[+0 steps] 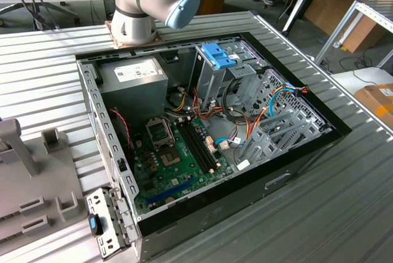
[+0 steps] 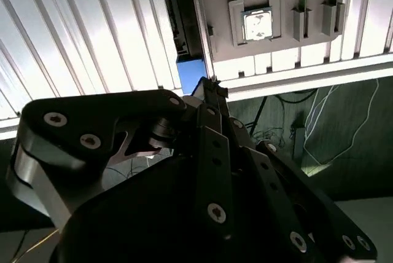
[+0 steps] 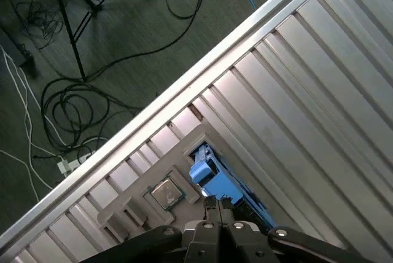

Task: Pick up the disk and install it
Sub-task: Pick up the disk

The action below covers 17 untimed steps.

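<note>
Over the ribbed table point(image 3: 319, 91): gripper point(image 3: 216, 201) above the disk point(image 3: 206, 174).
Fingers drawn together; disk stands edgewise in grey holder point(image 3: 126, 211).

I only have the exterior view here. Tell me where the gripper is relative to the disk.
Observer: In the first wrist view the gripper lines up with the blue end of the disk, which stands on edge.
Operator: Report the gripper's state.
Observer: Shut and empty, going by the second wrist view.
Operator: Tell me what sits beside the disk.
Observer: A processor chip, lying in a pocket of the grey fixture.
</note>
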### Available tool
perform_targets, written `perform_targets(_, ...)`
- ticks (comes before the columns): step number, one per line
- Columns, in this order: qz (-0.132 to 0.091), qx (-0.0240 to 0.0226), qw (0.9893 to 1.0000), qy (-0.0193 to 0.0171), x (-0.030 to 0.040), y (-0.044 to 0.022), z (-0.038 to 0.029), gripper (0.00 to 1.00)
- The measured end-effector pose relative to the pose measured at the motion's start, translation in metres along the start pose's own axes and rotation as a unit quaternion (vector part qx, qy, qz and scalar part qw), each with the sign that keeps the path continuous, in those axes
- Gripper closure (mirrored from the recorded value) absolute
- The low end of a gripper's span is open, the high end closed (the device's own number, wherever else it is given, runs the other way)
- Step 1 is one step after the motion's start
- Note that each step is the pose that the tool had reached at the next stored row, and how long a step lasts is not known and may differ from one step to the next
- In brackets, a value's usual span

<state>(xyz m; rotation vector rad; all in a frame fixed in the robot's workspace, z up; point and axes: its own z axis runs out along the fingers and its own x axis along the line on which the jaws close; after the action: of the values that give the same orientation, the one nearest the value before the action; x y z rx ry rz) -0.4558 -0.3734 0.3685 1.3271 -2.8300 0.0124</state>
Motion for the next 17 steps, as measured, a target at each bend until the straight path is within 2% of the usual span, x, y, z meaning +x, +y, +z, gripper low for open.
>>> perform_targets(4, -0.028, 0.0005, 0.9996, 0.0000, -0.0001, 0.0001, 0.0001, 0.89)
perform_targets(6, -0.056, 0.0010, 0.9984, 0.0000, -0.0003, 0.0002, 0.0003, 0.89)
perform_targets(8, -0.069, 0.0013, 0.9976, 0.0000, -0.0004, 0.0003, 0.0003, 0.89)
perform_targets(17, -0.072, 0.0014, 0.9974, 0.0000, -0.0004, 0.0003, 0.0003, 0.89)
